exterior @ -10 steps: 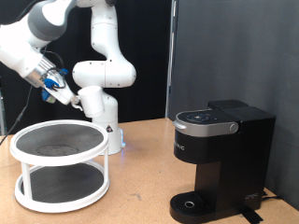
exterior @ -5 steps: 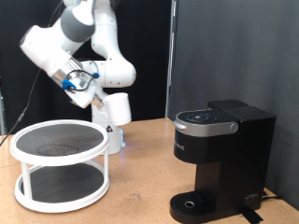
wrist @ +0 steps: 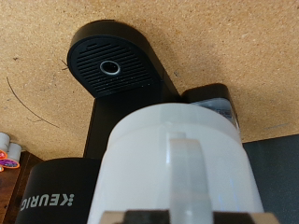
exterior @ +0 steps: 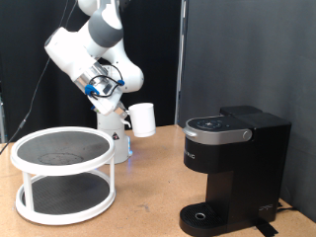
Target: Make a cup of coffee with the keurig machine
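A: What does the exterior view give that the wrist view lacks?

B: The whole arm; it carries the cup [exterior: 144, 119] in the air, tilted, between the white two-tier rack [exterior: 62, 175] at the exterior view's left and the keurig machine [exterior: 235, 168] at its right; the cup hangs well apart from the machine, above the table [exterior: 148, 197]. The gripper [exterior: 120, 111] sits at the cup's left side, its fingers hard to make out.

A: And the wrist view?

B: It looks past the cup [wrist: 177, 168], which fills the near part of the picture with its handle facing the camera; beyond lies the machine's round drip tray [wrist: 110, 61], bare, with a small ring at its middle, and the black front with the KEURIG lettering [wrist: 51, 202].

A: Is the gripper pinching the cup?

B: The cup sits right at the hand; the fingers themselves are partly cut off, but they hold it by its handle; the cup's inside is hidden too.

A: Anything else?

B: Small coloured pods [wrist: 7, 154] at the wrist picture's edge, partly cut off.
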Controlling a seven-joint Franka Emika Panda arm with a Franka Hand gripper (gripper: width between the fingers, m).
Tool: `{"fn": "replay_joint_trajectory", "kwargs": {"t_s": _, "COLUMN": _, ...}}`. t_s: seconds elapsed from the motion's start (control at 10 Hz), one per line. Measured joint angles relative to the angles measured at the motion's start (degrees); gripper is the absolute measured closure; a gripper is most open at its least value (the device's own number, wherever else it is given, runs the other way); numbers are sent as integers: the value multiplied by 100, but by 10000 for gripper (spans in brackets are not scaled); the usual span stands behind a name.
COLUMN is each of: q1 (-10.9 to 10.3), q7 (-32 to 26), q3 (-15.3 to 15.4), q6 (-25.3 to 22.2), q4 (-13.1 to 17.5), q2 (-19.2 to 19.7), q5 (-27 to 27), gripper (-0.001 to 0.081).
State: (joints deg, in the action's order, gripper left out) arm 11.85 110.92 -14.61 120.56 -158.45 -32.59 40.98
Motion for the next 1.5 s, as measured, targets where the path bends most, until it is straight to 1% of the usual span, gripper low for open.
{"fn": "replay_joint_trajectory", "kwargs": {"t_s": 0.3, "q1": -119, "q7": -1, "q3": 99, "q6": 137, "q4": 91, "q2": 242, "q5": 56, "gripper": 802}}
{"fn": "replay_joint_trajectory", "kwargs": {"t_s": 0.5, "q1": -116, "q7": -17, "q3": 99, "q6": 153, "q4": 74, "q2": 241, "q5": 63, "gripper": 802}}
{"fn": "replay_joint_trajectory", "kwargs": {"t_s": 0.7, "q1": -130, "q7": -17, "q3": 204, "q6": 336, "q4": 32, "q2": 310, "q5": 39, "gripper": 802}}
{"fn": "replay_joint_trajectory", "kwargs": {"t_s": 0.8, "q1": -155, "q7": 1, "q3": 324, "q6": 557, "q4": 21, "q2": 420, "q5": 43, "gripper": 802}}
{"fn": "replay_joint_trajectory", "kwargs": {"t_s": 1.0, "q1": -267, "q7": 76, "q3": 567, "q6": 1117, "q4": 30, "q2": 787, "q5": 188, "gripper": 802}}
{"fn": "replay_joint_trajectory", "kwargs": {"t_s": 1.1, "q1": -339, "q7": 76, "q3": 641, "q6": 1352, "q4": 51, "q2": 1005, "q5": 317, "gripper": 802}}
{"fn": "replay_joint_trajectory", "kwargs": {"t_s": 1.3, "q1": -501, "q7": -78, "q3": 691, "q6": 1733, "q4": 104, "q2": 1452, "q5": 666, "gripper": 802}}
{"fn": "replay_joint_trajectory", "kwargs": {"t_s": 1.5, "q1": -599, "q7": -342, "q3": 701, "q6": 1944, "q4": 207, "q2": 1851, "q5": 958, "gripper": 802}}
